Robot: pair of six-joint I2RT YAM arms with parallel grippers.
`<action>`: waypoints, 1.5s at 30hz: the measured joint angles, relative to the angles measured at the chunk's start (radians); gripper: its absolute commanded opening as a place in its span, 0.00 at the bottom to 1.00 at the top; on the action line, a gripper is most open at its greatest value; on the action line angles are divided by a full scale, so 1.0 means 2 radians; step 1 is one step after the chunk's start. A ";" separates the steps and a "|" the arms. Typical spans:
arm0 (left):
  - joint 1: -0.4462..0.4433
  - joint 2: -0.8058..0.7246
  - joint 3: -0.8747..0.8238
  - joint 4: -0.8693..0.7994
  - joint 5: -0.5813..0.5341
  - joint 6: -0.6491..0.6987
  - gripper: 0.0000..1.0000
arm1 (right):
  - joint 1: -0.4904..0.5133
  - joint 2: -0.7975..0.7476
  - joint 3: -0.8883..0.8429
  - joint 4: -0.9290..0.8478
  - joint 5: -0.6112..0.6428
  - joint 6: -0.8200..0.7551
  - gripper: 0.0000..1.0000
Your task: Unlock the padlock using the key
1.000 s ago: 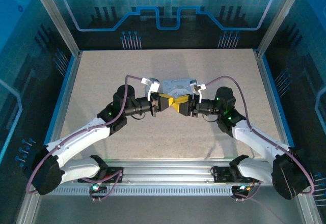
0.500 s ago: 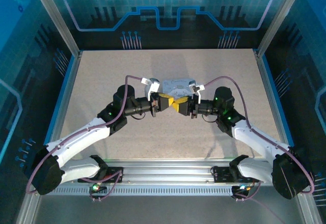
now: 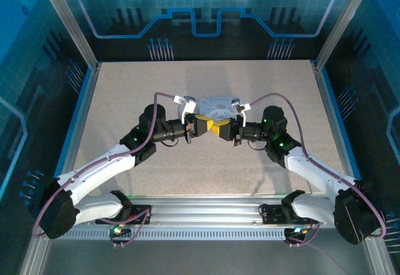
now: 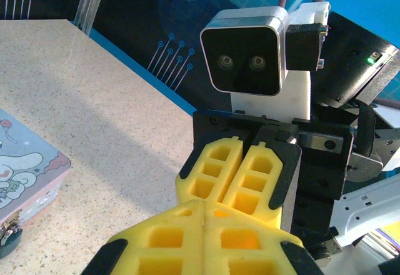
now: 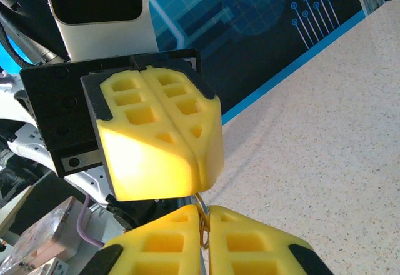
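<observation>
**A:** Where the speckled tabletop (image 3: 125, 100) is viewed from above, what is found on it?

**B:** A pale blue cartoon-printed box (image 3: 215, 105) is set near the middle, just behind the two arms.

**A:** How are the claws held?

**B:** The left claw (image 4: 204, 209) and the right claw (image 5: 204, 215) are brought tip to tip, the left pressed together and the right still closing.

**A:** And the padlock?

**B:** The padlock (image 4: 9, 242) is seen by the box's metal clasp, apart from both claws.

**A:** The key?

**B:** The key (image 5: 201, 225), a thin sliver, is at the claws, though whether it is pinched by the left claw's pads cannot be told. The right is still closing on it.
</observation>
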 measured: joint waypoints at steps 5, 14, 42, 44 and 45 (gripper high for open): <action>0.001 0.000 0.000 0.000 0.000 0.001 0.15 | 0.000 -0.004 0.001 -0.009 0.007 -0.004 0.00; 0.011 0.000 0.013 -0.021 -0.016 0.008 0.59 | -0.002 -0.036 -0.001 -0.089 0.066 -0.031 0.00; -0.022 0.414 0.385 -0.217 -0.092 0.036 0.70 | -0.066 -0.139 -0.047 -0.492 0.468 -0.060 0.00; -0.024 0.434 0.409 -0.232 -0.093 0.037 0.69 | -0.066 -0.146 -0.047 -0.494 0.470 -0.058 0.00; -0.025 0.444 0.422 -0.239 -0.093 0.037 0.69 | -0.067 -0.149 -0.047 -0.493 0.471 -0.058 0.00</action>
